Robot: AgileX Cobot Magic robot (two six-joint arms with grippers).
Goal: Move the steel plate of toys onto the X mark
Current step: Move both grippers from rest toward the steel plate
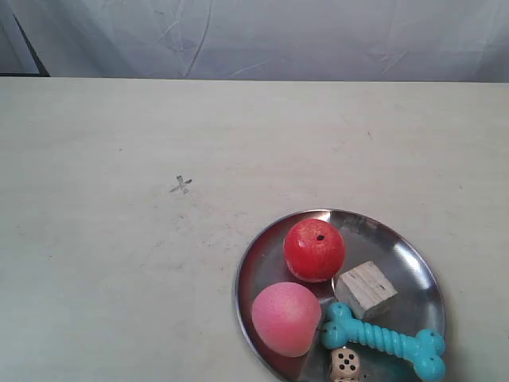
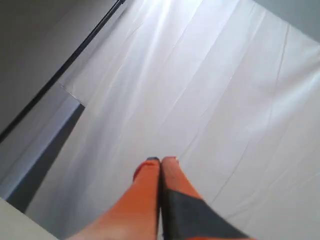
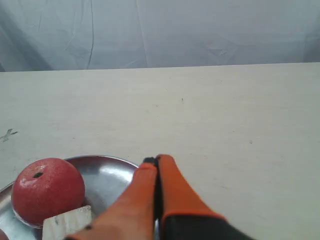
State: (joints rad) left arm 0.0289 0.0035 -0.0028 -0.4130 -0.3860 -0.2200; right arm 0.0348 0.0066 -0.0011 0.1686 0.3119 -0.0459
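Observation:
The steel plate (image 1: 391,239) lies at the lower right of the exterior view, partly cut off by the frame. It holds a red apple (image 1: 314,249), a pink peach (image 1: 286,318), a pale wooden cube (image 1: 365,289), a turquoise bone (image 1: 382,340) and a cream die (image 1: 344,364). The X mark (image 1: 181,185) is up and to the left of the plate, well apart from it. My right gripper (image 3: 156,161) is shut, its tips over the plate's edge (image 3: 107,170) beside the apple (image 3: 47,191) and cube (image 3: 67,223); nothing shows between them. My left gripper (image 2: 161,160) is shut and faces only white cloth.
A wrinkled white cloth backdrop (image 1: 262,36) hangs behind the table's far edge. Cream tabletop (image 1: 95,263) stretches between the plate and the cross. The X mark (image 3: 7,134) also shows at the edge of the right wrist view. Neither arm appears in the exterior view.

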